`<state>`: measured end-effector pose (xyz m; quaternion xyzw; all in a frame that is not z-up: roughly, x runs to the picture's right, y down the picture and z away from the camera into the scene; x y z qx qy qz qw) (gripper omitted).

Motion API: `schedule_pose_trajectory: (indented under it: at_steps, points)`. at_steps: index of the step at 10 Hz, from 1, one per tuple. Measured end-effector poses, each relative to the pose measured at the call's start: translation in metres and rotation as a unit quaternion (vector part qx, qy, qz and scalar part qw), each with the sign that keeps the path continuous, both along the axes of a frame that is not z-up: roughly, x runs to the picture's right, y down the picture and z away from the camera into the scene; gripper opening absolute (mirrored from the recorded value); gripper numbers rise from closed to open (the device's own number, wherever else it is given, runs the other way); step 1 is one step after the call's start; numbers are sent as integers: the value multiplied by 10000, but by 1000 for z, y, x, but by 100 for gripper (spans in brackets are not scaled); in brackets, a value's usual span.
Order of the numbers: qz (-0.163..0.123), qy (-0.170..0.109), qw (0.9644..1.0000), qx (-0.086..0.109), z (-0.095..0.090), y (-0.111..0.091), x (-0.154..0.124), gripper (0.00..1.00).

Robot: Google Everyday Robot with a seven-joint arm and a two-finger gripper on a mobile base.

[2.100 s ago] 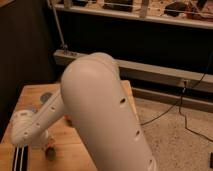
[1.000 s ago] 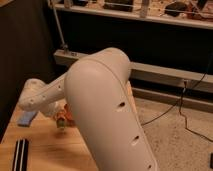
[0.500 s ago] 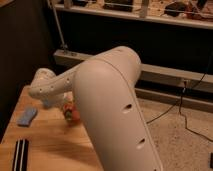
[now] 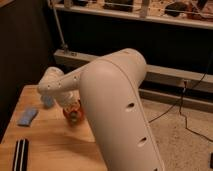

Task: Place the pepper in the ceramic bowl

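Observation:
My arm's large white shell [image 4: 117,115] fills the middle of the view. Its forearm reaches left over the wooden table [image 4: 55,150] and bends down to the gripper [image 4: 74,113], which sits low over the table's middle. A small dark green thing, which I take for the pepper [image 4: 75,116], shows right at the gripper's end, at the orange-red ceramic bowl. I cannot tell whether it hangs above the bowl or rests in it.
A flat blue pad [image 4: 27,116] lies at the table's left. A small blue-grey cup [image 4: 47,102] stands just under the forearm. Black strips [image 4: 20,155] lie at the front left corner. Floor and a cable [image 4: 182,107] are to the right.
The gripper end with the dark green thing has swung from the table's front left up and to the right, to the middle. Over the last half second it has moved a little.

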<state>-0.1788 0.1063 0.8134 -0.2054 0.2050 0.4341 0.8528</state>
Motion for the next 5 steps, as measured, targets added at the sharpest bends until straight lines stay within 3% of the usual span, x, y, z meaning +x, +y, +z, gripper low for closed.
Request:
schedule_pose_trajectory:
  at_steps: [3,5]
  points:
    - [4,104,9998,-196,7,10,12,56]
    - [-15,133,9997,-228,8,9,15,74]
